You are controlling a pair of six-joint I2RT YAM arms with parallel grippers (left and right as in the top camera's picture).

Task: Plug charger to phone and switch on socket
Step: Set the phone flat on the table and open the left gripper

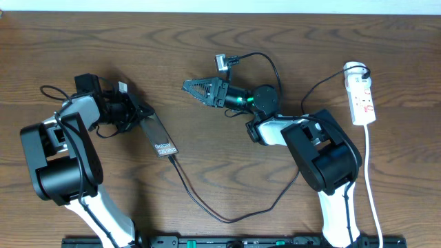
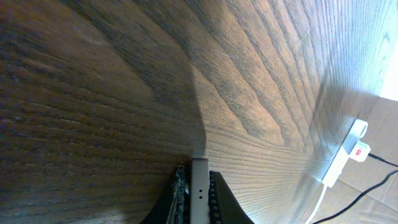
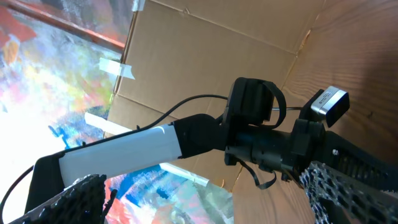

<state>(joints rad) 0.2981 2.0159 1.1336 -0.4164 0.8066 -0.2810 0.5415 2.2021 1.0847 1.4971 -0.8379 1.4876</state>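
The phone (image 1: 160, 136) is a dark slab with white lettering, lying slanted left of centre. My left gripper (image 1: 138, 112) is shut on its upper end. In the left wrist view the phone's thin silver edge (image 2: 199, 186) is pinched between the fingers (image 2: 180, 196). The charger cable (image 1: 227, 219) runs from the phone's lower end in a loop near the front edge, then up to the socket (image 1: 363, 96), also seen as a white strip (image 2: 345, 158). Whether the plug tip is seated I cannot tell. My right gripper (image 1: 193, 91) (image 3: 211, 202) hovers open and holds nothing.
The socket's white cord (image 1: 370, 179) trails down the right side to the front edge. The left arm (image 3: 186, 140) fills the right wrist view, with cardboard behind it. Both arm bases stand near the front edge.
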